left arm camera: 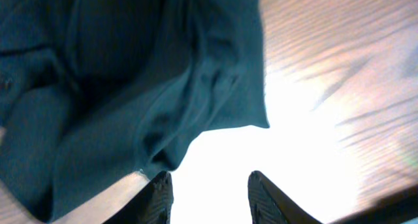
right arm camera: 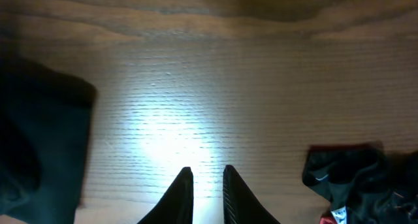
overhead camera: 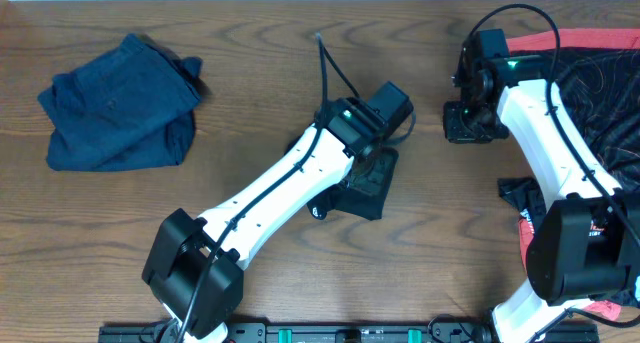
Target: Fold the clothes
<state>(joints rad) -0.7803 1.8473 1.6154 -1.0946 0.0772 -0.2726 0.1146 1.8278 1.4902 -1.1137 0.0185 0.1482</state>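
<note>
A small black garment (overhead camera: pixel 366 190) lies crumpled at the table's middle. My left gripper (overhead camera: pixel 378 166) is right over it. In the left wrist view the garment (left arm camera: pixel 117 87) fills the upper left, and my left gripper (left arm camera: pixel 209 192) is open and empty at its lower edge, over bare table. A folded blue garment (overhead camera: pixel 118 105) lies at the far left. A black and red pile of clothes (overhead camera: pixel 600 83) lies at the right. My right gripper (overhead camera: pixel 468 123) hovers over bare wood, its fingers (right arm camera: pixel 208 185) nearly together and empty.
The wooden table (overhead camera: pixel 250 73) has its back edge along the top. In the right wrist view the dark garment's edge (right arm camera: pixel 39 139) is at left and a black and red piece (right arm camera: pixel 349 175) at lower right. The right arm (overhead camera: pixel 555 143) crosses the pile.
</note>
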